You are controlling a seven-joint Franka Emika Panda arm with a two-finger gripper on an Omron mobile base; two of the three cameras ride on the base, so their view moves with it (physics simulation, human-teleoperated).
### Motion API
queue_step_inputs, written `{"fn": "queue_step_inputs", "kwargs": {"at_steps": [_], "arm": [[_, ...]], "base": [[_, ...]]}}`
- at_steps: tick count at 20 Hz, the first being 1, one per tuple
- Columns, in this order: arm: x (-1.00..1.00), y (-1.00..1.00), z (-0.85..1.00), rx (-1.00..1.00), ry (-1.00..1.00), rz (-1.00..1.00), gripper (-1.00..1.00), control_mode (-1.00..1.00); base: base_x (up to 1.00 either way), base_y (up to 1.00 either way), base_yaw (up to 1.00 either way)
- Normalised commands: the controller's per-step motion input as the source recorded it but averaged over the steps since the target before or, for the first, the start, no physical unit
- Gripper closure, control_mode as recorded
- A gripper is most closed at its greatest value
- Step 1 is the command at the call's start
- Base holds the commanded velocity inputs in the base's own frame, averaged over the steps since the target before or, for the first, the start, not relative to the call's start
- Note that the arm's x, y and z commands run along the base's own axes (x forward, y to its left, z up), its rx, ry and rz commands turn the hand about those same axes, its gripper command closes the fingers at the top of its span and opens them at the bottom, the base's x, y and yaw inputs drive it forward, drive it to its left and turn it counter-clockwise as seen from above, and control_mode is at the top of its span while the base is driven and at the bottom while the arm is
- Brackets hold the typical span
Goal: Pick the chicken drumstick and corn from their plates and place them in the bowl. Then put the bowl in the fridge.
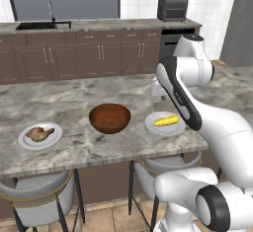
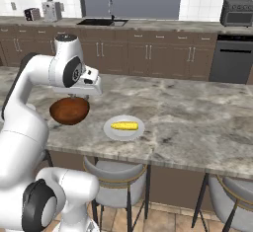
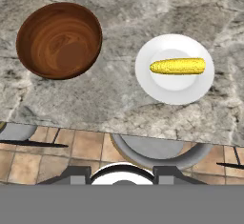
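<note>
1. We see a marble counter [image 1: 74,102] with a brown bowl [image 1: 109,118] at its middle.
2. The chicken drumstick [image 1: 39,134] lies on a white plate [image 1: 27,142] left of the bowl.
3. The corn [image 1: 166,122] lies on another plate [image 1: 154,127] to the right.
4. The gripper [image 2: 75,96] hangs above the bowl and the corn plate, holding nothing; its jaws stand open.

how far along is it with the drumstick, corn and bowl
Nothing looks done yet. The bowl is empty on the marble counter. The chicken drumstick lies on its plate and the corn on its own plate. The arm is raised over the counter between bowl and corn, holding nothing. Left: both foods into the bowl, then the bowl into the fridge.
</note>
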Motion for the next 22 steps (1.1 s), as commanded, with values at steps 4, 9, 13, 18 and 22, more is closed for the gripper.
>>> {"fn": "queue_step_inputs", "kwargs": {"at_steps": [4, 9, 13, 18, 22], "arm": [[0.00, 0.00, 0.00, 0.00, 0.00, 0.00, -1.00, 1.00], [0.00, 0.00, 0.00, 0.00, 0.00, 0.00, -1.00, 1.00], [0.00, 0.00, 0.00, 0.00, 0.00, 0.00, -1.00, 1.00], [0.00, 0.00, 0.00, 0.00, 0.00, 0.00, -1.00, 1.00], [0.00, 0.00, 0.00, 0.00, 0.00, 0.00, -1.00, 1.00]], "base": [[0.00, 0.00, 0.00], [0.00, 0.00, 0.00], [-0.22, 0.08, -0.01], [-0.05, 0.78, -0.01], [0.01, 0.83, -0.03]]}}
